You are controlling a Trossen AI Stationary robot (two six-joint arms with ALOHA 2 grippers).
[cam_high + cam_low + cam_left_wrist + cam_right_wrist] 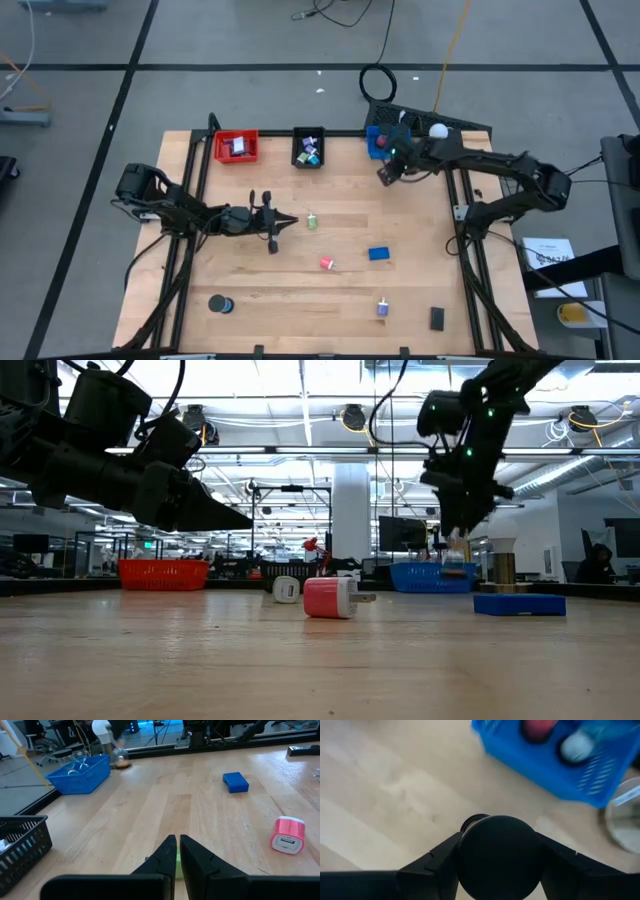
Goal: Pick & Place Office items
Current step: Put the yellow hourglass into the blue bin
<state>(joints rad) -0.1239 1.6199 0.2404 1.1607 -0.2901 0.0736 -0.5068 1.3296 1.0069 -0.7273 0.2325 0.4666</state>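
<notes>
The right hand (496,870) grips a clear jar-like thing with a round black end (499,855) beside the blue plastic basket (378,141) at the counter's far edge. Released there, it could miss. The left hand (287,222) waits mid-counter, fingers together, empty.

Along the far edge of the pale wooden table (300,250) stood three plastic mesh trays: a red one (236,147), a black one (308,147) and a blue one (378,140). A white ball-shaped lamp (438,130) sat just beside the blue tray. Grey floor (200,40) lay around.
</notes>
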